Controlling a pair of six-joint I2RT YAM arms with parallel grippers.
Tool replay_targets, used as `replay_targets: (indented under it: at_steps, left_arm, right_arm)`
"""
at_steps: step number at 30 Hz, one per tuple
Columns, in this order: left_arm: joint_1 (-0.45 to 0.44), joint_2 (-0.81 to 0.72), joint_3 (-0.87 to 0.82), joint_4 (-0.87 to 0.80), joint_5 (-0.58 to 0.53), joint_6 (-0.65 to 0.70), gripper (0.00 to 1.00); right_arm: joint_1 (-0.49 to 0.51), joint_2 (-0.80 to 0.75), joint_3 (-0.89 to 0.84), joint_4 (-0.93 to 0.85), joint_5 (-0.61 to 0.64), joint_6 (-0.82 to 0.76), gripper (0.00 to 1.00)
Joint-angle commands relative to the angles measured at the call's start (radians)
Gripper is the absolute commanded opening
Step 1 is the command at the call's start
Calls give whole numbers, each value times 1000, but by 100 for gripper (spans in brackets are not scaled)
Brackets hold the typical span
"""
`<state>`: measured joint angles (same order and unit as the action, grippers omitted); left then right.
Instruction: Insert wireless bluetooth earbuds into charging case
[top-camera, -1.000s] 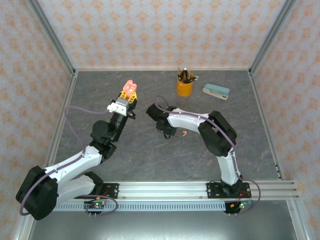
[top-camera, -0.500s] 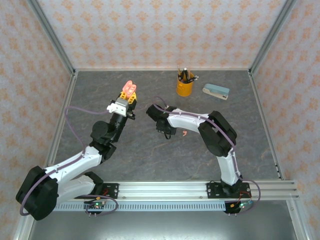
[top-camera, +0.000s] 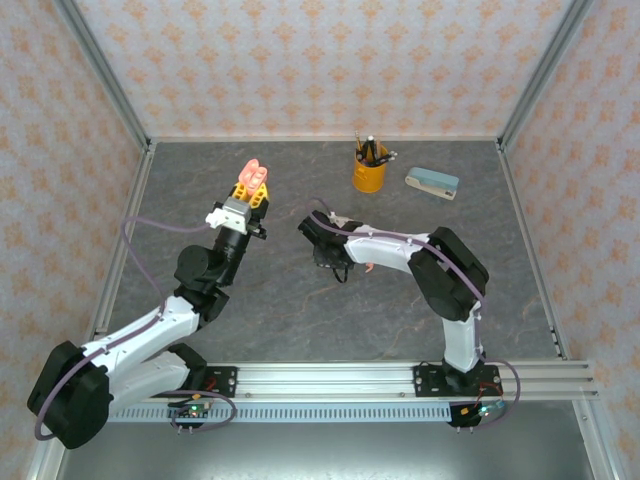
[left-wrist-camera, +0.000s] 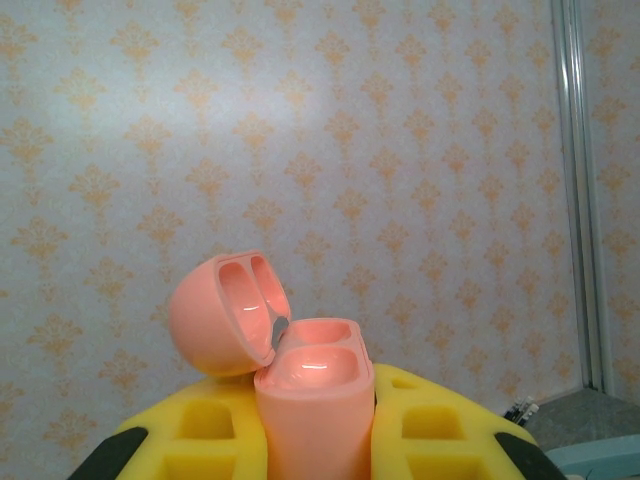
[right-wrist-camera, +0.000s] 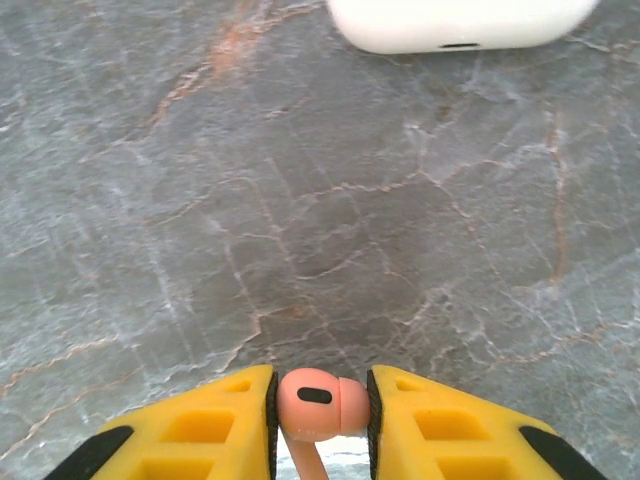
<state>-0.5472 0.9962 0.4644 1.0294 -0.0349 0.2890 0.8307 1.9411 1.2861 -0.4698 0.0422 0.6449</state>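
Salmon-pink earbud (right-wrist-camera: 312, 400) sits pinched between the yellow fingers of the right gripper (right-wrist-camera: 321, 412), over the grey marbled surface (right-wrist-camera: 150, 200). A white case (right-wrist-camera: 460, 22) lies on the surface just ahead. The pink charging case (left-wrist-camera: 305, 400) stands upright with its lid hinged open, clamped in the left gripper (left-wrist-camera: 318, 432), which is raised off the surface.
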Motion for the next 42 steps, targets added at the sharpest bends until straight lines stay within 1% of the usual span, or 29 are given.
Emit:
replay_targets:
  at_steps: [1, 5, 9, 13, 15, 18, 20, 21, 28, 31, 36, 42]
  left_arm:
    - [9, -22, -15, 11, -5, -9, 0]
    - [8, -21, -14, 9, -3, -14, 0]
    - [7, -22, -13, 8, -2, -15, 0]
    - [7, -22, -13, 3, 0, -17, 0]
    - [8, -22, -15, 1, 0, -18, 0]
    - [8, -25, -17, -3, -2, -16, 0]
    - [8, -28, -17, -8, 0, -14, 0]
    - [8, -30, -17, -8, 0, -13, 0]
    - [8, -37, -18, -12, 0, -10, 0]
    - [8, -42, -20, -14, 0, -6, 0]
    - [8, -44, -18, -15, 1, -5, 0]
    - [9, -43, -19, -14, 2, -3, 0]
  right_arm:
    - [7, -39, -13, -2, -29, -123, 28]
    - [7, -41, -10, -65, -54, -193, 27]
    - [8, -33, -16, -119, -73, -215, 27]
    - [8, -9, 16, -183, -100, -220, 29]
    - [8, 2, 38, -210, -117, -222, 33]
    - [7, 24, 93, -279, -140, -238, 46]
    - [7, 42, 133, -329, -152, -256, 51]
    - [8, 52, 156, -362, -152, -263, 52]
    - [2, 117, 287, -521, -148, -296, 53]
    - [-21, 122, 293, -533, -167, -292, 53]
    - [-67, 135, 300, -535, -237, -283, 53]
    - [-79, 165, 338, -562, -265, -285, 53]
